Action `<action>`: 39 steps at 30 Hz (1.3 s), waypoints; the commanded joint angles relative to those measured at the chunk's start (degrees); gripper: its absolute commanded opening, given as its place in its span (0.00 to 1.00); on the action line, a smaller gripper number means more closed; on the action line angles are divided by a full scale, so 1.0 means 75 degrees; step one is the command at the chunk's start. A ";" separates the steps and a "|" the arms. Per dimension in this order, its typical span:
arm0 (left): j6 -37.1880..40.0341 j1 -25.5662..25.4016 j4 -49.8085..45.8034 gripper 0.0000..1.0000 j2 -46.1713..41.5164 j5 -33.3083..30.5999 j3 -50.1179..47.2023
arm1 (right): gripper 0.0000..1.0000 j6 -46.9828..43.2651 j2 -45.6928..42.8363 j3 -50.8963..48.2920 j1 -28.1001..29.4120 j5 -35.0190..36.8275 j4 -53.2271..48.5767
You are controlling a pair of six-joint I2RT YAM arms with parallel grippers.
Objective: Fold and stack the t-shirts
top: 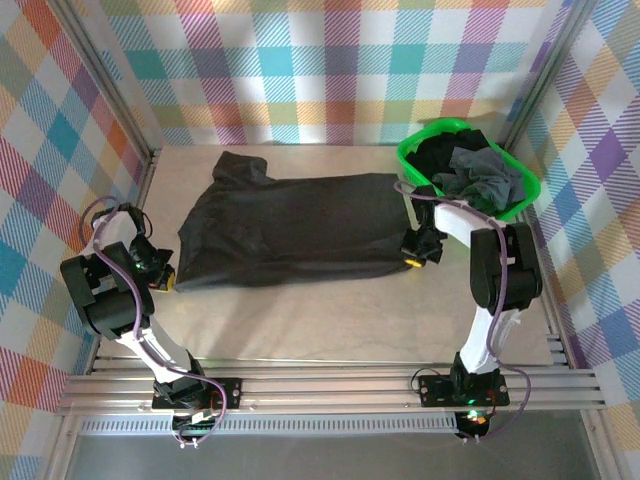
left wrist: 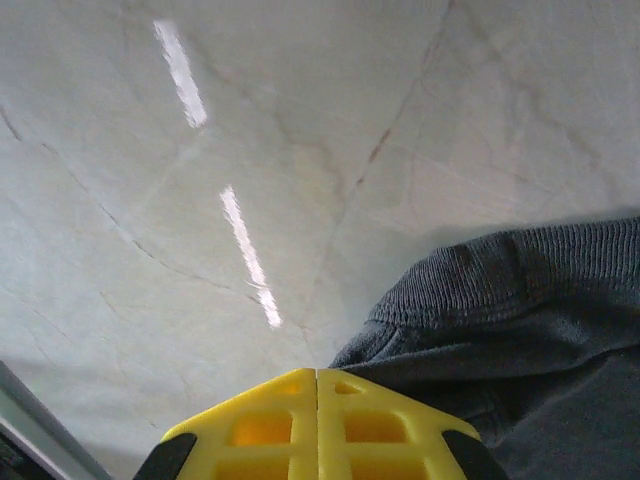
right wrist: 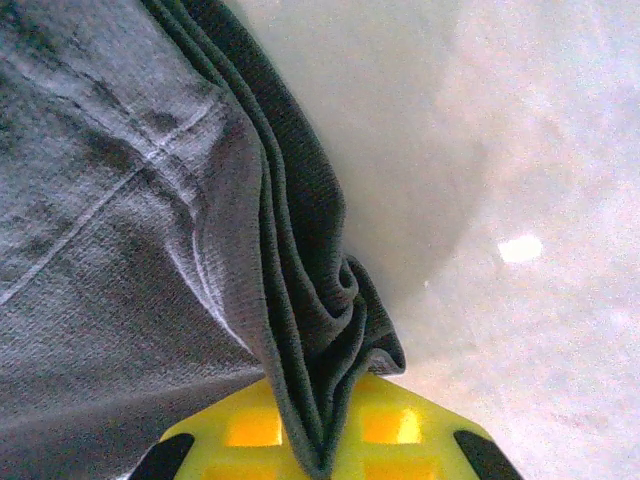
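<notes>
From above, one charcoal t-shirt [top: 290, 225] lay spread across the middle of the table [top: 330, 320]. One green basket [top: 404, 158] stood at the far-right corner, holding two bundled garments: a black shirt [top: 438, 150] and a slate-grey shirt [top: 490, 180]. Two grippers sat at the spread shirt's near corners, the left gripper [top: 162, 279] toward the table's left edge and the right gripper [top: 413, 260] toward its right. That view was too coarse to show the fingers. The wrist cameras showed them. The left's yellow fingers [left wrist: 260, 420] were pressed together at the charcoal t-shirt's corner, with the ribbed hem just beside their tips. The right's fingers [right wrist: 250, 425] were clamped on a gathered fold of the charcoal t-shirt.
</notes>
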 commanded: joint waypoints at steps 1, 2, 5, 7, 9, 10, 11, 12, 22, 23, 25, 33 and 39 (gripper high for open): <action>0.0566 0.0073 -0.0283 0.00 -0.0234 -0.1108 -0.0294 | 0.00 -0.0081 -0.0393 -0.0372 -0.0076 0.0661 -0.0739; 0.0618 0.0063 -0.0244 0.00 -0.0258 -0.1088 -0.0457 | 0.00 -0.0044 -0.0463 -0.0477 -0.0072 0.0595 -0.0775; 0.0666 0.0011 -0.0111 0.00 -0.0360 -0.1063 -0.0942 | 0.00 0.0107 -0.0629 -0.0729 -0.0055 0.0470 -0.0922; 0.0626 -0.0034 0.0046 0.00 -0.0458 -0.1070 -0.1231 | 0.00 0.0232 -0.0758 -0.0928 -0.0052 0.0402 -0.0964; 0.0585 -0.0121 0.0128 0.00 -0.0475 -0.1161 -0.1409 | 0.00 0.0370 -0.0868 -0.1139 -0.0052 0.0349 -0.0966; 0.0582 -0.0177 0.0139 0.00 -0.0459 -0.1260 -0.1429 | 0.00 0.0429 -0.0889 -0.1245 -0.0052 0.0309 -0.0937; 0.0590 -0.0230 0.0152 0.00 -0.0440 -0.1384 -0.1445 | 0.01 0.0490 -0.0884 -0.1344 -0.0052 0.0272 -0.0904; 0.0606 -0.0296 0.0183 0.00 -0.0437 -0.1486 -0.1425 | 0.04 0.0562 -0.0871 -0.1424 -0.0052 0.0210 -0.0870; 0.0701 -0.0746 0.0016 0.42 -0.0918 -0.1955 -0.0893 | 0.47 0.0576 -0.1728 -0.0955 -0.0052 0.0597 -0.1396; 0.0690 -0.0821 -0.0057 0.53 -0.1044 -0.1932 -0.0771 | 0.47 0.0525 -0.1948 -0.0885 -0.0052 0.0622 -0.1384; 0.0639 -0.1010 -0.0268 0.64 -0.1229 -0.2058 -0.0435 | 0.47 0.0462 -0.2276 -0.0774 -0.0052 0.0642 -0.1294; -0.0417 -0.2759 0.0238 0.55 -0.1816 -0.0645 -0.0155 | 0.23 0.0474 -0.1966 -0.0726 -0.0040 -0.0574 -0.0268; -0.1508 -0.3932 0.1177 0.41 -0.1570 0.0484 -0.1356 | 0.11 0.1161 -0.0993 -0.0967 -0.0052 -0.0859 0.0285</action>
